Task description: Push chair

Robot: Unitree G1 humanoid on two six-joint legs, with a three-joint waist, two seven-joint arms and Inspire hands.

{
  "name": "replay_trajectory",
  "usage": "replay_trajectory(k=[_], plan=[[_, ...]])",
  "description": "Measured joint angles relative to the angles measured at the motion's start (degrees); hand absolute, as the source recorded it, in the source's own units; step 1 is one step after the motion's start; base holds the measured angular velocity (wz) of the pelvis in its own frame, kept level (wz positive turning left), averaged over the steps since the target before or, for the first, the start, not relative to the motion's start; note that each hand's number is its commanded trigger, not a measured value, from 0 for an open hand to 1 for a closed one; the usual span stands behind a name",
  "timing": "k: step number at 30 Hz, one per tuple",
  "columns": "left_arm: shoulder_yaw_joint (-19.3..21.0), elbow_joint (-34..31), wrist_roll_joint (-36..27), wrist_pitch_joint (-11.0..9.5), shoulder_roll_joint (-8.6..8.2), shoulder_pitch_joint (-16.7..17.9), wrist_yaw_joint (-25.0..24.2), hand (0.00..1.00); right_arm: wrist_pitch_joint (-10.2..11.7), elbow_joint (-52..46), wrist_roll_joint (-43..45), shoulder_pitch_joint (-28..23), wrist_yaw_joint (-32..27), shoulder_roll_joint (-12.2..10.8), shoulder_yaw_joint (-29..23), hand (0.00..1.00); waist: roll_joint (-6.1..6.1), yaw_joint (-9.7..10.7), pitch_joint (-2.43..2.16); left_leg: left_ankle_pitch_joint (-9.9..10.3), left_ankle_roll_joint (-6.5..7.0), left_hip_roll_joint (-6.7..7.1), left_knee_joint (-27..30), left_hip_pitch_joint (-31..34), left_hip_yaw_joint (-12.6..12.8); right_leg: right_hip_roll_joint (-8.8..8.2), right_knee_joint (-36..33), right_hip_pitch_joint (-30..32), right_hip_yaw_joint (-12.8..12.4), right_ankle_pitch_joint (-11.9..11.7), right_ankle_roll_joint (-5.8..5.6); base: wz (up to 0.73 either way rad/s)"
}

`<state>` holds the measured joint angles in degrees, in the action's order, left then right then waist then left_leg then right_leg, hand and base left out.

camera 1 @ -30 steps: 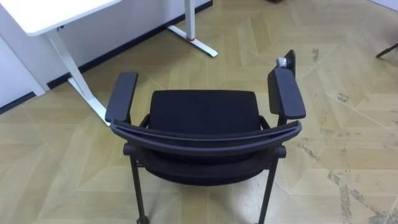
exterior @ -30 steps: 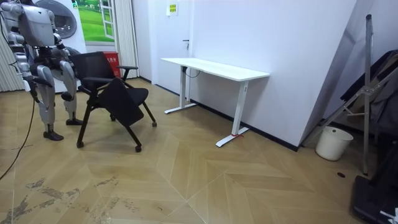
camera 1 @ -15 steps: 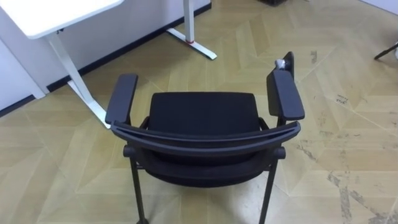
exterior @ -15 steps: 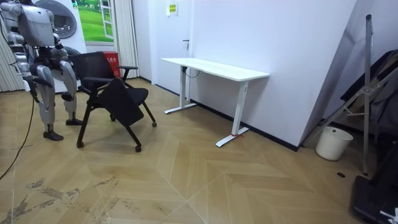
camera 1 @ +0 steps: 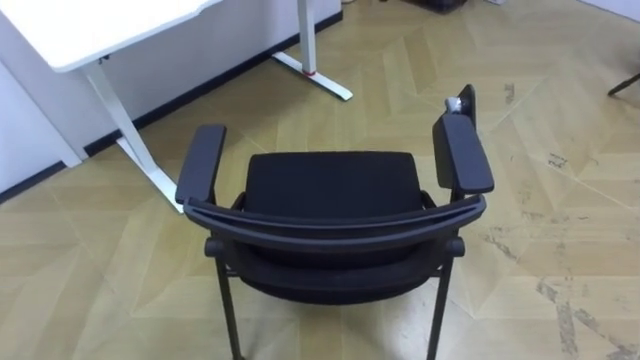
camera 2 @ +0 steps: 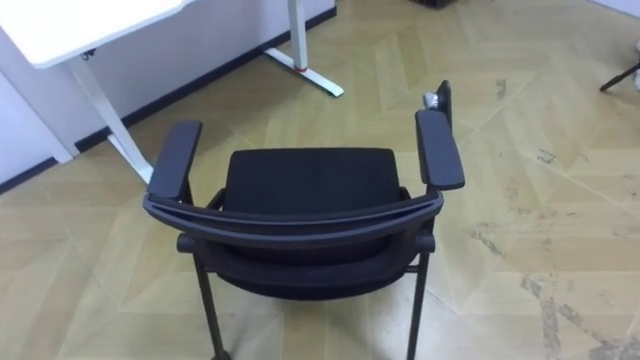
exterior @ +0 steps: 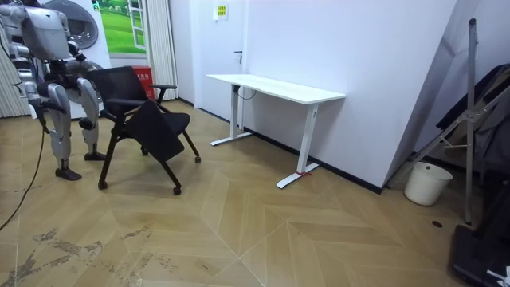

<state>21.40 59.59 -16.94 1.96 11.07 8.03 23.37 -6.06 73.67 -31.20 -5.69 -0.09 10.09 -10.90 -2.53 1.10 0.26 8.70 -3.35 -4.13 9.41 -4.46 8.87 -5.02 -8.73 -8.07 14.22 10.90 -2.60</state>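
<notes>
Chair before robot; right hand low at side, state cannot tell

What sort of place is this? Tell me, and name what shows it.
Probably an office or lab workroom: a white desk on a metal frame against a bare white wall, a black armchair on the wooden herringbone floor, and a white bin by the wall.
</notes>
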Motion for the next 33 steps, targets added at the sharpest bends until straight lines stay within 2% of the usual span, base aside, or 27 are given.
replay_trajectory(k=[1, 3, 7, 10, 14, 17, 20, 22, 24, 26, 27, 29, 33], plan=[[0.7, -1.01, 0.01, -0.08, 0.53, -0.86, 1.08, 0.0, 0.49, 0.0, 0.49, 0.04, -0.11, 0.34, -0.08, 0.0, -0.6, 0.12, 0.03, 0.0, -0.01, 0.03, 0.0, 0.03, -0.12, 0.01, 0.09, 0.01, 0.0, 0.0, -0.01, 0.0], [1.12, -3.05, 0.01, -0.25, 1.49, -2.17, 3.05, 0.0, 1.04, -0.01, 0.99, 0.28, -0.43, 0.56, -0.97, 0.0, -1.14, -0.01, -0.2, 0.01, -0.02, 0.03, -0.08, 0.1, -0.14, 0.06, 0.15, 0.13, -0.01, 0.04, -0.02, 0.0], [2.24, -7.55, 0.67, -1.15, 4.43, -5.06, 6.73, 0.0, 1.32, -0.39, 3.59, 0.7, -0.51, 0.87, -2.89, 0.0, -1.58, 0.11, -0.46, 0.02, -0.05, 0.04, -0.1, -0.09, -0.1, 0.06, 0.09, 0.1, -0.5, 0.03, -0.01, -0.02], [3.24, -10.3, 6.0, -2.26, 5.61, -7.12, 8.14, 0.0, 1.73, -0.38, 5.37, 1.38, -0.43, 0.93, -3.3, 0.0, -1.65, 0.06, -0.57, 0.02, -0.05, 0.1, -0.09, -0.12, -0.06, 0.07, 0.15, 0.14, -1.19, 0.03, -0.01, -0.04], [4.03, -17.53, 13.19, -2.28, 5.92, -9.89, 10.94, 0.0, 1.99, -0.49, 6.36, 1.46, -0.37, 1.03, -4.14, 0.0, -1.42, 0.03, -0.59, 0.03, -0.05, 0.12, -0.08, 0.3, 0.0, 0.1, 0.07, 0.73, -1.54, 0.05, -0.01, -0.01], [4.02, -22.14, 16.24, -2.17, 5.97, -10.64, 11.5, 0.0, 2.37, -0.55, 6.25, 1.43, -0.25, 1.01, -4.11, 0.0, -1.58, 0.17, -0.7, 0.02, -0.04, 0.2, -0.04, 0.74, -0.18, 0.12, 0.07, 1.11, -1.67, 0.04, -0.01, 0.0], [3.25, -30.4, 22.07, -2.06, 6.34, -10.73, 11.68, 0.0, 2.35, -0.58, 6.07, 1.05, 0.62, 1.0, -4.09, 0.0, -1.58, 0.34, -0.69, 0.02, -0.04, 0.23, -0.03, 0.66, -0.19, 0.09, 0.1, 0.93, -1.65, 0.03, 0.0, 0.0], [3.0, -36.76, 29.15, -1.77, 6.52, -10.76, 11.78, 0.0, 2.38, -0.36, 6.25, 1.01, 0.78, 1.04, -4.11, 0.0, -1.7, 0.45, -0.6, 0.02, -0.04, 0.24, -0.06, 0.61, -0.24, 0.09, 0.11, 0.82, -1.71, 0.03, 0.0, 0.0], [2.99, -40.33, 33.15, -1.73, 6.53, -11.14, 11.77, 0.0, 2.36, -0.28, 6.41, 1.03, 0.71, 1.04, -4.05, 0.0, -1.97, 0.54, -0.42, 0.02, -0.04, 0.25, -0.07, 0.58, -0.22, 0.09, 0.12, 0.82, -1.83, 0.03, 0.0, 0.0], [2.97, -42.28, 35.79, -0.99, 6.54, -12.18, 11.56, 0.0, 2.33, -0.14, 6.5, 1.09, 0.86, 1.05, -3.93, 0.0, -2.33, 0.73, -0.21, 0.02, -0.04, 0.25, -0.05, 0.66, -0.28, 0.09, 0.13, 0.83, -1.86, 0.04, -0.01, 0.0], [2.68, -44.81, 36.78, 0.08, 6.54, -12.2, 11.13, 0.0, 2.29, -0.13, 6.33, 0.97, 1.25, 1.05, -3.9, 0.0, -2.33, 1.24, -0.12, 0.02, -0.04, 0.25, -0.04, 0.72, -0.29, 0.08, 0.15, 0.95, -2.04, 0.04, -0.01, 0.0], [1.47, -49.74, 39.22, 0.57, 6.55, -12.19, 10.82, 0.0, 2.26, -0.15, 6.16, 0.83, 1.8, 1.04, -3.78, 0.0, -2.14, 1.31, 0.03, 0.02, -0.04, 0.3, -0.04, 0.79, -0.28, 0.06, 0.22, 1.04, -2.05, 0.04, -0.01, 0.0], [-1.01, -52.91, 47.34, 0.55, 6.55, -12.32, 9.53, 0.0, 2.42, 0.24, 6.55, 1.33, 2.58, 1.0, -3.42, 0.0, -1.83, 1.98, 0.18, 0.02, -0.04, 0.36, -0.07, 0.79, -0.29, 0.06, 0.28, 1.0, -2.38, 0.03, -0.01, 0.0]])
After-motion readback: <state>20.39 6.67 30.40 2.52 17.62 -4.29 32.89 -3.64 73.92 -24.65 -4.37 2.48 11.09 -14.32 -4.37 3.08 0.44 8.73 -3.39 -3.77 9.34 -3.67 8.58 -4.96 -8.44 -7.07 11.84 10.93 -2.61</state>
